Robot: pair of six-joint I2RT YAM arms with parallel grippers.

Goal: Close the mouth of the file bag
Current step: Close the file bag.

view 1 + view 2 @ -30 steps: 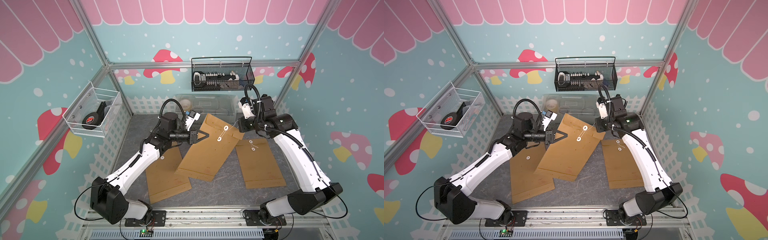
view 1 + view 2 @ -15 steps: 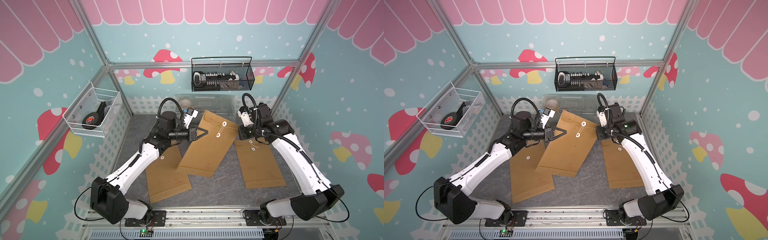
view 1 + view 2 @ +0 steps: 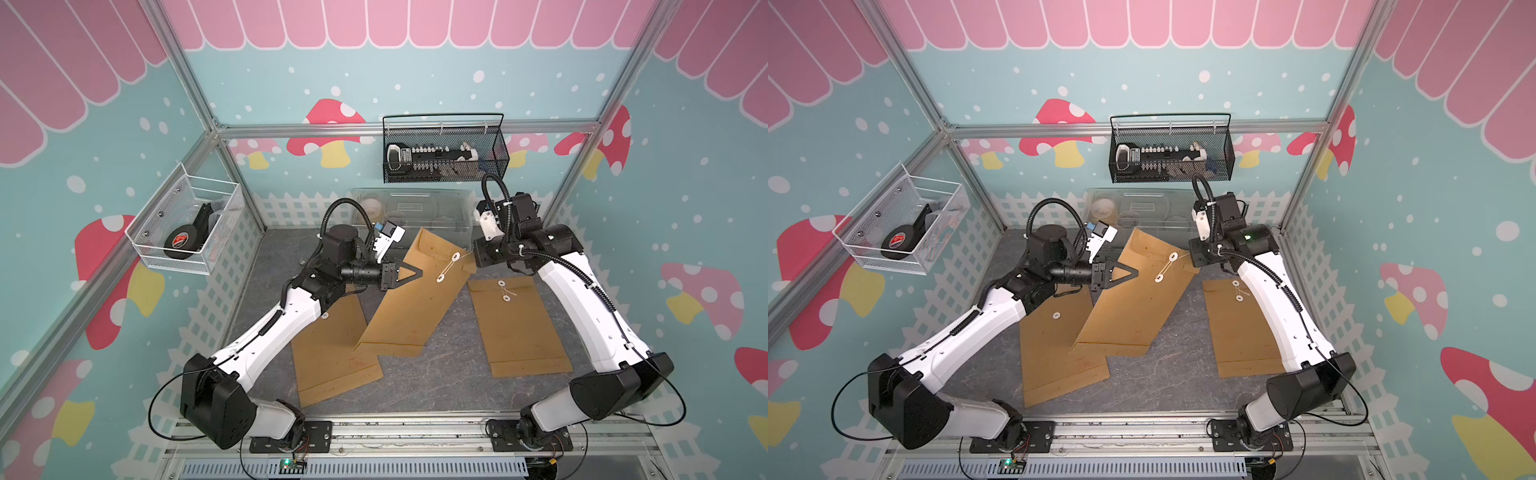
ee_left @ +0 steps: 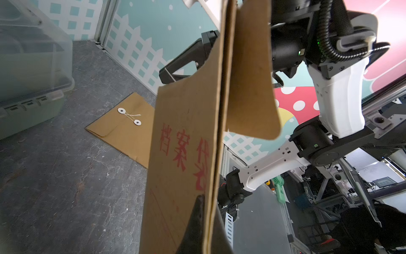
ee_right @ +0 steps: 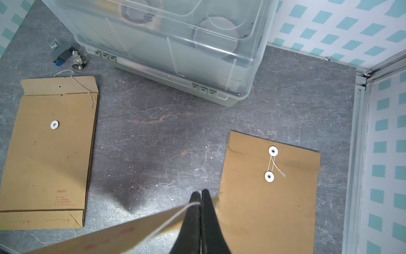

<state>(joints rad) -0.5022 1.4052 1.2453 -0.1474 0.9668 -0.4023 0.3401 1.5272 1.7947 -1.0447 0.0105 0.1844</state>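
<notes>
In both top views the brown file bag (image 3: 415, 299) (image 3: 1133, 303) is lifted and tilted over the floor. My left gripper (image 3: 417, 274) (image 3: 1133, 274) is shut on its left edge. The left wrist view shows the bag (image 4: 182, 132) edge-on between my left gripper's (image 4: 205, 198) jaws, its flap (image 4: 250, 88) standing off. A string runs between two white discs (image 3: 456, 257) and out to my right gripper (image 3: 473, 252) (image 3: 1192, 253). In the right wrist view my right gripper (image 5: 201, 193) is shut on that string (image 5: 171, 220).
Two more file bags lie flat on the grey floor, one left (image 3: 332, 349) with its flap open (image 5: 59, 85), one right (image 3: 519, 328) tied. A clear plastic box (image 3: 411, 208) stands at the back, a small metal fitting (image 5: 77, 60) beside it. Wire baskets (image 3: 444, 153) (image 3: 187, 232) hang on the walls.
The right wrist has stayed near the bag's discs while keeping the string. The held bag rocked slightly more upright and came back. Both grips are unchanged.
</notes>
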